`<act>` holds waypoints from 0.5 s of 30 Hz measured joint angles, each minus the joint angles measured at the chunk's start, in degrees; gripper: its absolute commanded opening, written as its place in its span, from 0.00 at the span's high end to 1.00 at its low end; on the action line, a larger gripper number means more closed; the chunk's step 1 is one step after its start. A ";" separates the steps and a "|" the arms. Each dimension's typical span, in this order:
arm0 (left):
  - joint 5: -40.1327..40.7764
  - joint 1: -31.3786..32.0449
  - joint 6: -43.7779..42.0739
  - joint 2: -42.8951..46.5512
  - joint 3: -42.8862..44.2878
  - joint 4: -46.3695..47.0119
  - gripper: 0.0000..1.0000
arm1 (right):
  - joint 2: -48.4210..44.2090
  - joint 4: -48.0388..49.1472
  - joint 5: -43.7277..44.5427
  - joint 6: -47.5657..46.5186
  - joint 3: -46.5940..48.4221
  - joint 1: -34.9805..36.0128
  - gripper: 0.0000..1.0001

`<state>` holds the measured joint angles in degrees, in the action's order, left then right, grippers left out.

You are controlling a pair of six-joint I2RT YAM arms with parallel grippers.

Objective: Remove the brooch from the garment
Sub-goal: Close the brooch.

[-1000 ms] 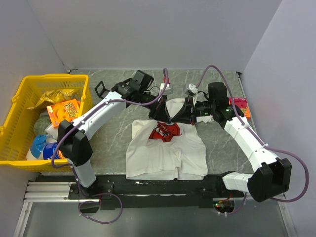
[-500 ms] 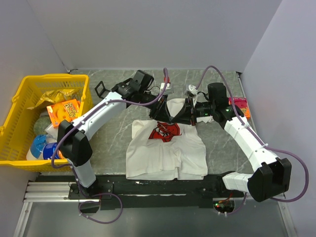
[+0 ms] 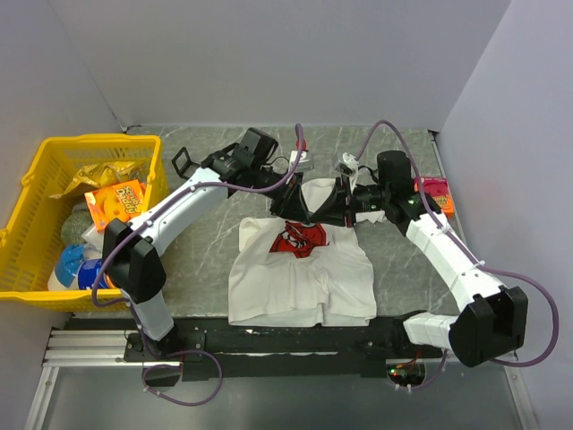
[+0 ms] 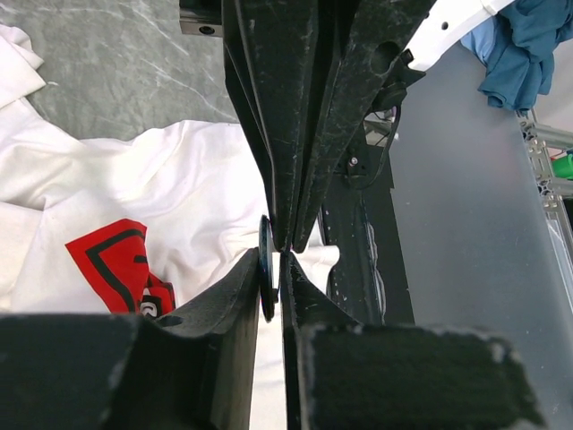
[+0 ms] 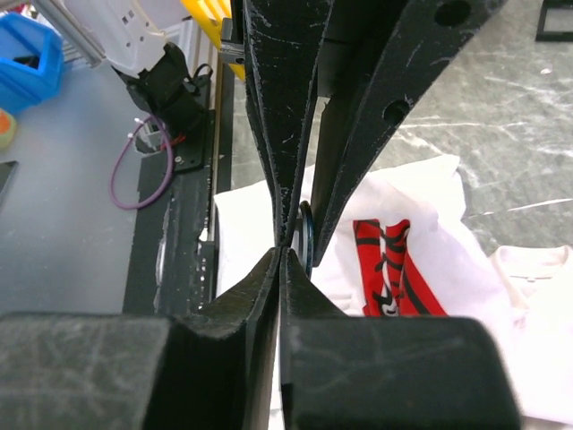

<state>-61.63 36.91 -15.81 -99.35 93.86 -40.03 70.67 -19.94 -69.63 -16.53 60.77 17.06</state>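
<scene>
Our left arm [image 3: 179, 206] and right arm [image 3: 439, 242] reach forward and bend inward, so the grippers meet tip to tip. Our left gripper [image 4: 271, 260] pinches the thin brooch [image 4: 266, 278]. Our right gripper [image 5: 279, 253] is closed, fingertips touching.

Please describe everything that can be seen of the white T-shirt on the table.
The T-shirt is white, short-sleeved soft cloth with a red print on the chest. It lies wrinkled on the grey marbled table, hem toward the arm bases, its collar end bunched up between the arms. There the left tool pinches a thin dark disc, the brooch, over the cloth, and the shut right tool meets it tip to tip. Whether the brooch is pinned in cannot be seen.
</scene>
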 measured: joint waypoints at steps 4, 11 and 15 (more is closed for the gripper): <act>0.07 -0.02 -0.09 0.04 -0.13 -0.02 0.83 | -0.07 1.42 -0.61 1.75 -0.72 -0.24 0.76; 0.13 -0.07 -0.85 0.09 -0.13 0.11 0.83 | -0.09 4.24 -5.40 5.27 -1.33 -1.60 0.61; -0.02 -0.04 -0.98 0.09 -0.28 0.09 0.83 | -0.13 7.91 -7.76 8.00 -2.38 -3.30 0.68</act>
<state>-61.65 36.86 -16.80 -99.26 93.58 -39.94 70.54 -12.03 -77.38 -8.54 58.39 13.76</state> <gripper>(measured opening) 0.174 0.342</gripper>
